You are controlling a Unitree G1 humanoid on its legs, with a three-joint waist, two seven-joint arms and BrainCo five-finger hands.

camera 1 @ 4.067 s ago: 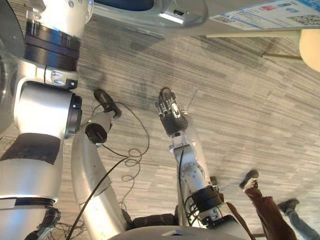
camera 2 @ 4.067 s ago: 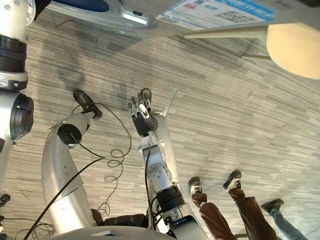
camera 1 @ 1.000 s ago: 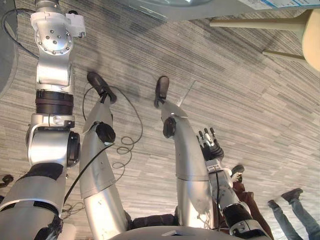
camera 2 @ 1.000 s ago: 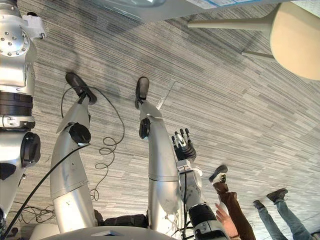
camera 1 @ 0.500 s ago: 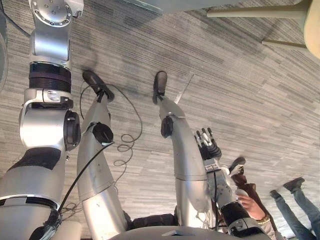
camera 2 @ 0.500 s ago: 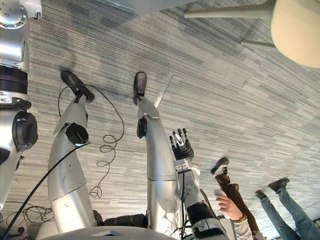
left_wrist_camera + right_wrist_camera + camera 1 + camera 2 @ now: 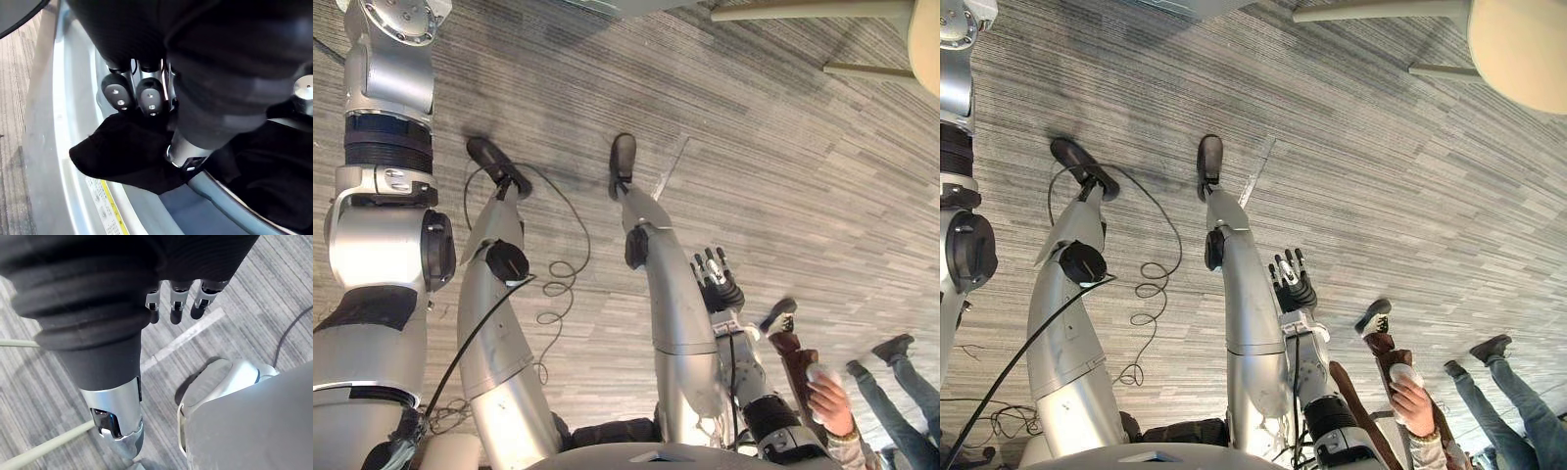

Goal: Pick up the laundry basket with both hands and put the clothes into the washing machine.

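Observation:
My left hand [image 7: 146, 93] is up at the washing machine's silver-grey door rim [image 7: 63, 147]. Its dark-tipped fingers curl down onto a black cloth [image 7: 127, 152], with the thumb tucked in under it. A flap of the cloth hangs out over the rim, and more dark cloth [image 7: 274, 176] lies inside the opening. My right hand [image 7: 720, 284] hangs low beside my right side, open and empty. Its straight fingers [image 7: 176, 308] point at the striped grey floor.
A person stands close at the lower right: a hand [image 7: 1410, 387] holding a small white thing, brown-trousered legs [image 7: 793, 348], and further legs in jeans [image 7: 1518, 392]. A round beige seat on pale legs [image 7: 1518, 49] stands at the upper right. A pale line [image 7: 1255, 176] runs across the floor.
My right hand has moved from out in front to my right side. The camera has shifted. A person's hand has come in at the lower right.

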